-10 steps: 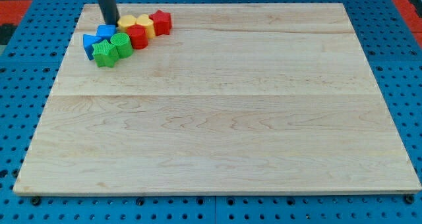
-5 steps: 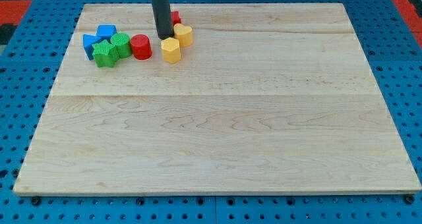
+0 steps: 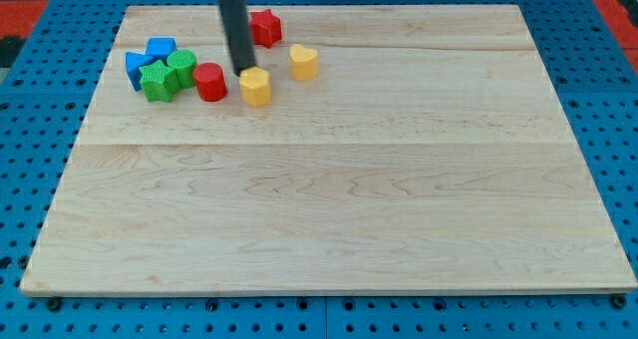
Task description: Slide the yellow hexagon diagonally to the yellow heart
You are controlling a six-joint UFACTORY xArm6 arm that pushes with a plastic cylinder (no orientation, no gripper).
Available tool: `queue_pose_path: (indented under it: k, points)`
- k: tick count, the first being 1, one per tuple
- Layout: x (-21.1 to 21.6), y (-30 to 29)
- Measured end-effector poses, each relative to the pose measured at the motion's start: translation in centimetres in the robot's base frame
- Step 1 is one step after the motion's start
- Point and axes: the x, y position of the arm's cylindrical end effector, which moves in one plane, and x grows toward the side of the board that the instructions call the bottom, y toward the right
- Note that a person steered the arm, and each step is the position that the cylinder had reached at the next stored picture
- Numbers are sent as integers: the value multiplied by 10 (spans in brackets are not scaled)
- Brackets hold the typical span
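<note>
The yellow hexagon (image 3: 256, 86) lies on the wooden board in the upper left part of the view. The yellow heart (image 3: 304, 62) lies apart from it, up and to the right. My tip (image 3: 242, 71) stands right at the hexagon's upper left edge, between it and the red cylinder (image 3: 210, 82). The rod rises from there out of the view's top.
A red star (image 3: 264, 27) sits above the tip near the board's top edge. Two blue blocks (image 3: 148, 60) and two green blocks (image 3: 167, 74) cluster at the left, next to the red cylinder. The wooden board (image 3: 329, 209) lies on a blue pegboard.
My tip swept right from the cluster, then came a little down. The yellow heart moved right, away from the hexagon. The red star moved a little right.
</note>
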Motion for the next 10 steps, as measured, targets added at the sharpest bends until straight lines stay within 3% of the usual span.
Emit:
queue_pose_path:
  k: [1,4,6,7,9,10]
  points:
    - [44,66]
    - [43,-69]
    - [63,-112]
    - [95,-76]
    - [100,120]
    - [121,151]
